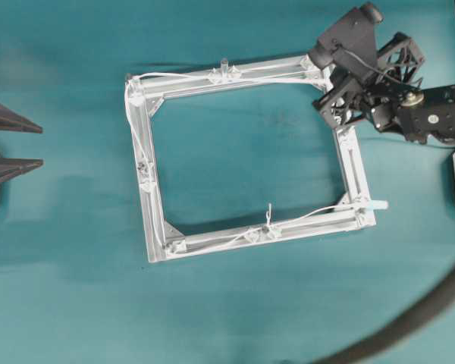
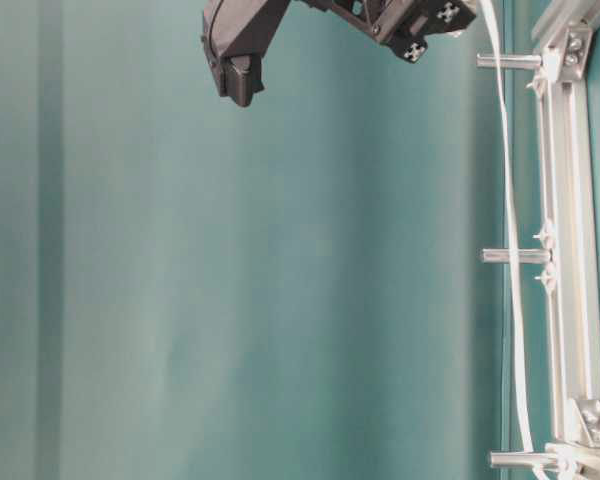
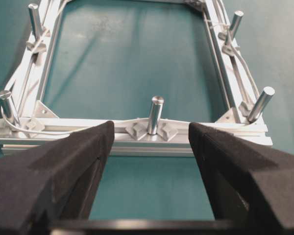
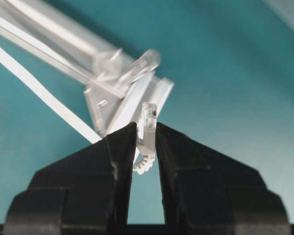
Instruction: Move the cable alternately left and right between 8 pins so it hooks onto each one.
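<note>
Right pincer [image 4: 143, 142], seen from its own wrist camera, stands narrow, its two black fingers [image 4: 120, 147] pinching a small translucent plug-like end of the cable [image 4: 44, 95]; a ribbed stub shows below it in the gap. Just beyond, a blurred frame corner with a clear pin [image 4: 139, 66] fills the view, too soft to tell whether the cable touches that pin. From overhead the same pincer is hidden under the arm's dark body at the frame's [image 1: 155, 220] upper right corner, so the grip cannot be seen there.

Left pincer [image 3: 149, 139] gapes wide, holding nothing; only its finger tips enter the overhead view at the left edge, well apart from the frame. Its camera looks along the frame, with one pin [image 3: 155, 115] upright between the fingers.

White cable [image 1: 182, 76] runs along the top bar, down the left bar and along the bottom bar past the pins [image 1: 224, 67] to a light-blue tag [image 1: 375, 205] at the lower right corner. A frayed knotted tip [image 1: 269, 212] stands up mid-bottom bar. Which side of each pin the cable passes is hard to make out overhead. A thick dark hose [image 1: 417, 318] is cut off at the lower right of the teal surface [image 1: 243, 303].
</note>
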You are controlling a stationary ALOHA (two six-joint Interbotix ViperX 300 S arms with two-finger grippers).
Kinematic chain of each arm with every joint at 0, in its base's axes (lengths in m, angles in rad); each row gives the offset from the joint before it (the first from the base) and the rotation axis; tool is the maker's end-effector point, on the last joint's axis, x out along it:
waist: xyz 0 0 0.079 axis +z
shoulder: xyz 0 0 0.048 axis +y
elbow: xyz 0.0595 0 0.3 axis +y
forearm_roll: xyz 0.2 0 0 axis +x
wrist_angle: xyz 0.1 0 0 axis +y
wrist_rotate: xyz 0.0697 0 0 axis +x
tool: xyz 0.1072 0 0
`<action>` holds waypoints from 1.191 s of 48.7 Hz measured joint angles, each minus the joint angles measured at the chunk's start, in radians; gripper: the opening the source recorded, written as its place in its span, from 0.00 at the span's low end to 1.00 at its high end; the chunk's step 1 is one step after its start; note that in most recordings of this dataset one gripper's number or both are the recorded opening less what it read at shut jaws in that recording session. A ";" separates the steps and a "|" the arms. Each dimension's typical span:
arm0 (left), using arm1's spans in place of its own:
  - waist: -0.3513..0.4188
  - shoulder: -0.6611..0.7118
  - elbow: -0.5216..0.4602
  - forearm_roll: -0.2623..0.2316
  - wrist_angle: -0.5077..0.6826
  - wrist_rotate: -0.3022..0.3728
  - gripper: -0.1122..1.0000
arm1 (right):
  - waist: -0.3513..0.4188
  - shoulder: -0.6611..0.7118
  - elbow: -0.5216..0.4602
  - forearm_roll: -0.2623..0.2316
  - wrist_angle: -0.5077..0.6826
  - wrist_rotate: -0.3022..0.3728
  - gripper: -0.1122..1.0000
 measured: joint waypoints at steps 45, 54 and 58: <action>0.000 0.000 0.000 0.000 -0.002 -0.002 0.77 | -0.169 0.000 0.098 -0.400 -0.081 0.032 0.24; 0.000 0.000 -0.002 -0.002 -0.002 0.000 0.77 | -0.232 0.005 0.121 -0.483 -0.172 0.072 0.24; 0.000 0.000 0.000 -0.002 0.000 0.000 0.77 | -0.267 0.018 0.126 -0.499 -0.238 0.080 0.24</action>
